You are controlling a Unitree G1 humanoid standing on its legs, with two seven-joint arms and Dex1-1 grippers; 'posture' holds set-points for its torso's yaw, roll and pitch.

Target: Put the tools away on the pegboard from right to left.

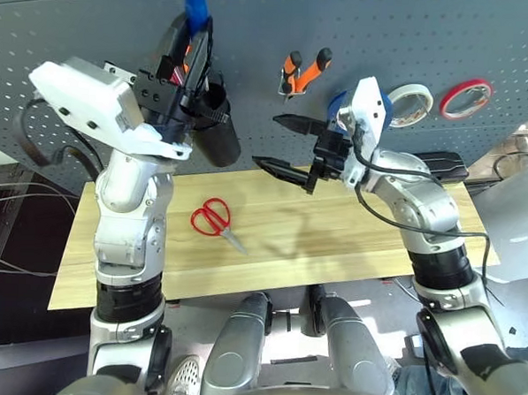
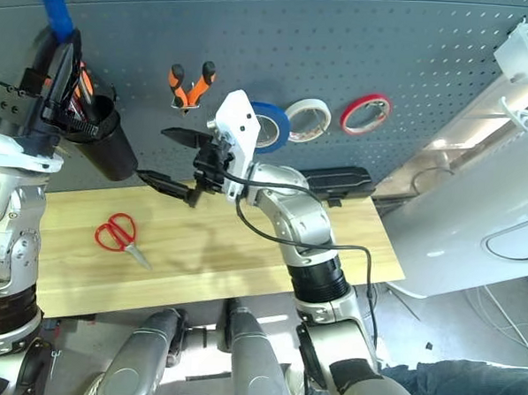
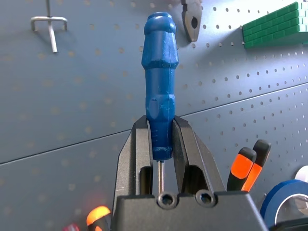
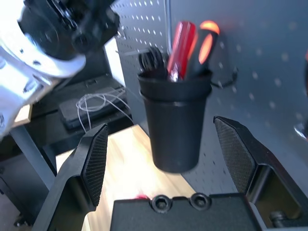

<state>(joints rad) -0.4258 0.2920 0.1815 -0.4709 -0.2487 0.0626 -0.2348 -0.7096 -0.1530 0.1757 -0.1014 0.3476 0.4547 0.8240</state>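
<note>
My left gripper [image 3: 160,126] is shut on the slim blue-handled screwdriver [image 3: 160,72], holding it upright against the pegboard [image 1: 388,36], just above the black cup [image 1: 219,133]. The orange-and-black pliers [image 1: 303,71] hang on the board. The blue tape roll [image 2: 272,127] hangs beside them, partly hidden behind my right wrist. Red-handled scissors [image 1: 212,219] lie on the wooden table [image 1: 332,245], left of centre. My right gripper [image 1: 267,140] hovers open and empty above the table, pointing toward the cup [image 4: 175,120].
A white tape roll [image 1: 411,103] and a red tape roll [image 1: 466,97] hang at the board's right. A red and an orange-black screwdriver [image 4: 182,48] stand in the cup. A black case [image 1: 438,162] lies at the table's back right. An empty metal hook [image 3: 48,26] sticks out of the board.
</note>
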